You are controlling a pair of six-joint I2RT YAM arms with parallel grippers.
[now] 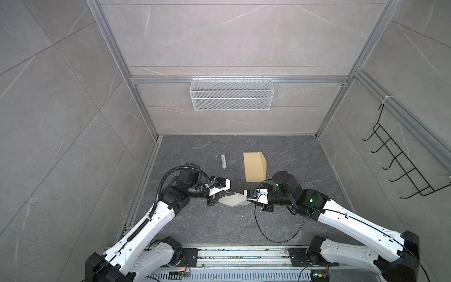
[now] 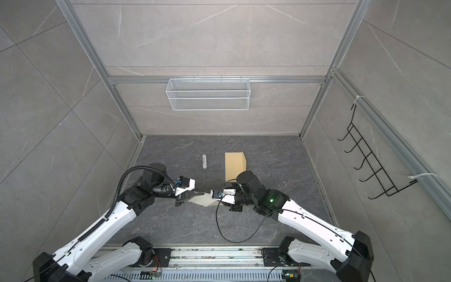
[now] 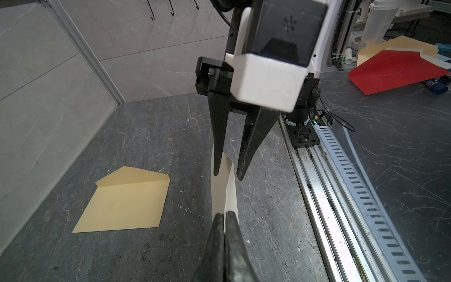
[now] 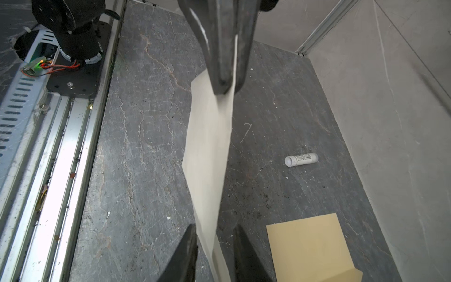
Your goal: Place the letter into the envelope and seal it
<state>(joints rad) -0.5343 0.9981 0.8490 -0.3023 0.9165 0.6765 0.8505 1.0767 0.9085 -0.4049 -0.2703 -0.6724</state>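
Note:
A pale beige letter (image 1: 231, 200) (image 2: 203, 200) hangs bent above the dark table between my two grippers. My left gripper (image 1: 232, 193) (image 3: 224, 216) is shut on one end of the letter (image 3: 224, 193). At the other end, my right gripper (image 1: 248, 201) (image 4: 215, 228) is open, and the letter (image 4: 210, 146) passes loosely between its spread fingers. The plain yellow-tan envelope (image 1: 253, 168) (image 2: 234, 163) (image 3: 127, 200) (image 4: 310, 244) lies flat behind the grippers with its flap folded out open.
A white glue stick (image 1: 223, 161) (image 4: 301, 160) lies left of the envelope. A white wire basket (image 1: 231, 94) hangs on the back wall, and a black hook rack (image 1: 400, 158) hangs on the right wall. A metal rail (image 1: 244, 256) runs along the front edge.

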